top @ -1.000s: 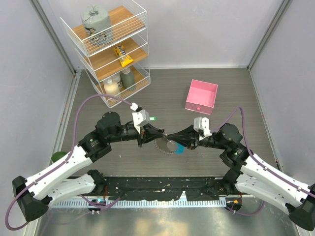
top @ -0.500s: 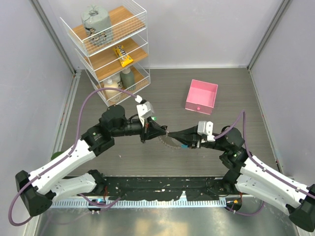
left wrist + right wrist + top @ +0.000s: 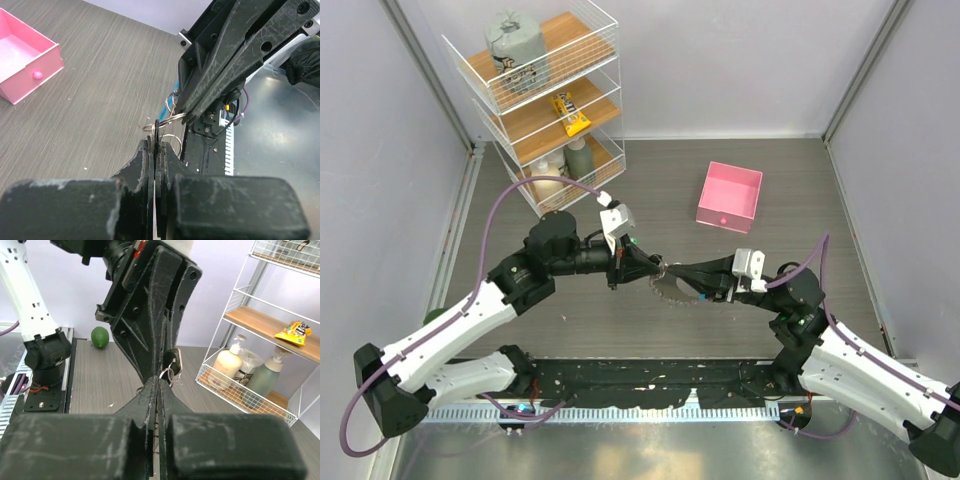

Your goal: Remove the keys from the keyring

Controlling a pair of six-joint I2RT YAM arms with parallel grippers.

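**Keys and keyring.** The keys [image 3: 666, 290] form a jagged silver-grey fringe held above the counter [image 3: 660, 200]. They hang directly beneath the spot where the tips of the left jaws and the right jaws meet. In the overhead view the keyring [image 3: 691, 298] shows only as a bit of silver wire at the meeting jaw tips, beside the fringe. The rest of its loop is too thin to trace there.

**Left jaws.** Pressed together. In the left wrist view a thin dark flat piece of the bunch stands edge-on between them.

**Right jaws.** Pressed together, pinching thin silver wire at their very tip. In the right wrist view small wire loops sit just past the closed tips, against the left jaws.

**Relation of the jaws.** The two sets point at each other, tips almost touching, with the bunch between and below them.

**Surroundings.**
- A pink box [image 3: 729, 196], open at the top, stands on the counter well beyond the right jaws.
- A white wire shelf rack [image 3: 542, 100] stands well beyond the left jaws. Two pump bottles [image 3: 229, 364] are on its lowest shelf and a yellow packet [image 3: 571, 113] is on the middle one.
- A green lime [image 3: 100, 336] lies on the counter far behind the left jaws, near that arm's base.
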